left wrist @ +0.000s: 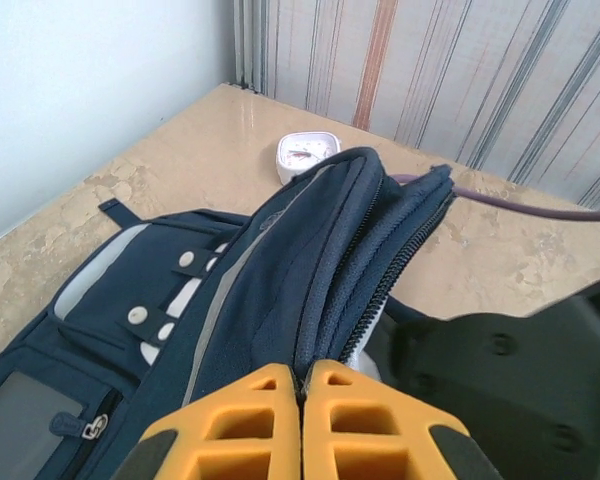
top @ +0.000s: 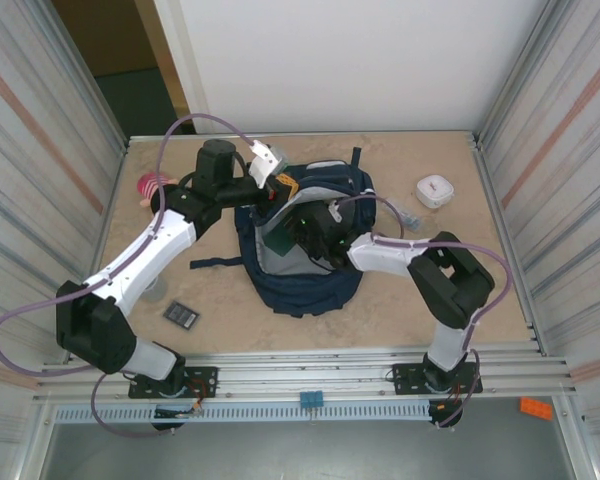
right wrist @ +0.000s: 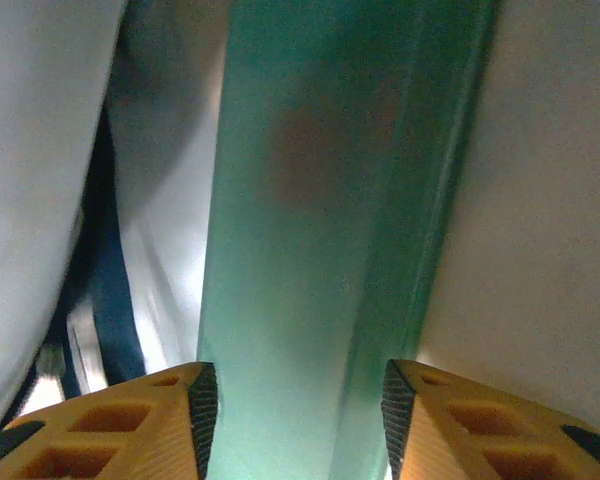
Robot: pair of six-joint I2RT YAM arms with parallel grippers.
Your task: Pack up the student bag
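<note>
The student bag (top: 310,285), navy with a pale grey lining, lies open in the middle of the table. My left gripper (top: 283,187) is shut on the bag's zipped rim (left wrist: 380,250) and holds it up; its tips (left wrist: 302,375) meet on the fabric. My right gripper (top: 310,232) reaches inside the bag. A flat green book-like thing (right wrist: 310,230) stands between its jaws (right wrist: 298,385), which are still open around it. Grey lining (right wrist: 540,200) surrounds it. From above, the green thing (top: 278,240) shows in the bag's mouth.
A white rounded case (top: 435,190) sits at the back right, also in the left wrist view (left wrist: 307,152). A pink object (top: 152,187) lies at the back left, and a small dark flat device (top: 181,314) near the left arm. Striped walls close in both sides.
</note>
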